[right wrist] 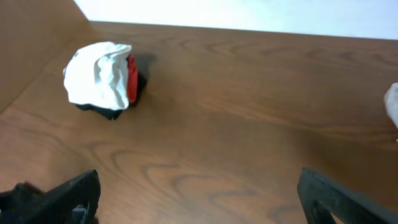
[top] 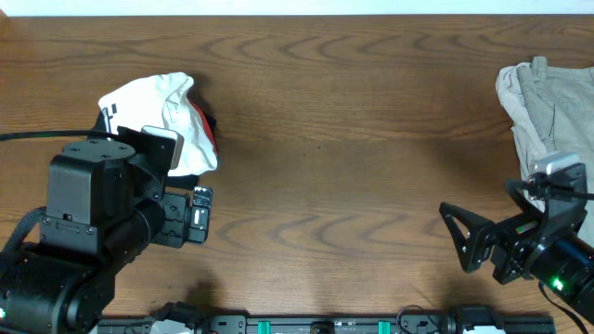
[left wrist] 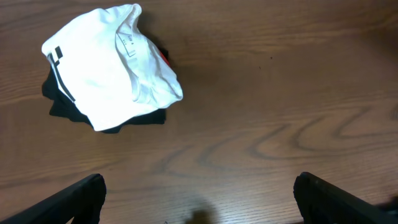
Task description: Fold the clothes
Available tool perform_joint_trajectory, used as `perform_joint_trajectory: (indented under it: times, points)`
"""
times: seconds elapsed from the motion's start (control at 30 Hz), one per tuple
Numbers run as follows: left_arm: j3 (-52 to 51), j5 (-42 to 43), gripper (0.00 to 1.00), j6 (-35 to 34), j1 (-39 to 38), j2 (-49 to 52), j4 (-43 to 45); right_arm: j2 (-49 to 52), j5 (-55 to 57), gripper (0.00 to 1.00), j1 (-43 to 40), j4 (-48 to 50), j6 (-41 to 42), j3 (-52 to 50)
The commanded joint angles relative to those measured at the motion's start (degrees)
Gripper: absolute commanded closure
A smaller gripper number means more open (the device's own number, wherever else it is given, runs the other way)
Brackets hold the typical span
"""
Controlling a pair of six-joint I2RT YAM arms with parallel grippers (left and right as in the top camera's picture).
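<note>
On a dark-brown wood-grain table (top: 353, 139), seen from overhead & both wrist cams, the white T-shirt (top: 153, 111) lies crumpled in a lump at the far L side, not spread out. It rests on top of a black garment (left wrist: 62, 106), which sticks out under its near edge. A red patch (right wrist: 131, 81) shows at the lump's R side. A small label & a few short dark stripes are visible on the white fabric.

L gripper (left wrist: 199, 183): jaws spread wide w/ nothing btwn them, on the near side of the lump & not touching it.

R gripper (right wrist: 198, 180): jaws also spread wide, holding nothing, over bare wood at the near R, well apart from the T-shirt.

A beige garment (top: 548, 102) is bunched at the far R edge, just beyond the R arm.

A pale wall strip (top: 371, 7) runs along the table's far edge. A black rail (top: 325, 325) w/ green marks runs along the near edge.
</note>
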Motion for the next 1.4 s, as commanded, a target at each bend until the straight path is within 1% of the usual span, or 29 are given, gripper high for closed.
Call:
perform_joint_trajectory:
  times: [0.0, 0.07, 0.13, 0.23, 0.37, 0.43, 0.53, 0.67, 0.83, 1.03, 1.27, 1.37]
  points:
    - [0.39, -0.92, 0.02, -0.70, -0.17, -0.07, -0.09, -0.26, 0.50, 0.01, 0.52, -0.37, 0.17, -0.04]
    - [0.39, -0.92, 0.02, -0.70, -0.17, -0.07, -0.11, -1.60, 3.61, 0.01, 0.33, -0.42, -0.02, -0.50]
    - [0.39, -0.92, 0.02, -0.70, -0.17, -0.07, -0.09, -3.50, 7.65, 0.01, -0.04, 1.77, -0.26, -2.16]
    - [0.39, -0.92, 0.02, -0.70, -0.17, -0.07, -0.11, -7.67, 8.28, 0.01, -0.31, 8.31, -0.26, -8.44]
    - [0.39, -0.92, 0.02, -0.70, -0.17, -0.07, -0.09, -15.30, 8.26, 0.01, -1.38, 22.43, -0.26, -23.76]
    - [0.39, -0.92, 0.02, -0.70, -0.17, -0.07, -0.09, -18.73, 7.56, 0.01, -2.56, 27.82, -0.26, -31.80]
    - [0.39, -0.92, 0.02, -0.70, -0.17, -0.07, -0.11, -23.93, 5.38, 0.01, -4.09, 34.34, -0.24, -43.65]
    - [0.39, -0.92, 0.02, -0.70, -0.17, -0.07, -0.09, -30.86, 4.33, 0.01, -4.28, 40.89, -0.24, -56.08]
    - [0.39, -0.92, 0.02, -0.70, -0.17, -0.07, -0.11, -40.33, 4.42, 0.01, -4.28, 43.85, -0.26, -67.91]
    - [0.39, -0.92, 0.02, -0.70, -0.17, -0.07, -0.09, -47.56, 2.99, 0.01, -4.28, 45.55, -0.26, -76.76]
    - [0.39, -0.92, 0.02, -0.70, -0.17, -0.07, -0.09, -47.60, 2.08, 0.01, -4.22, 46.80, -0.24, -83.60]
    - [0.39, -0.92, 0.02, -0.70, -0.17, -0.07, -0.11, -47.34, 2.56, 0.01, -4.22, 47.32, -0.26, -83.54]
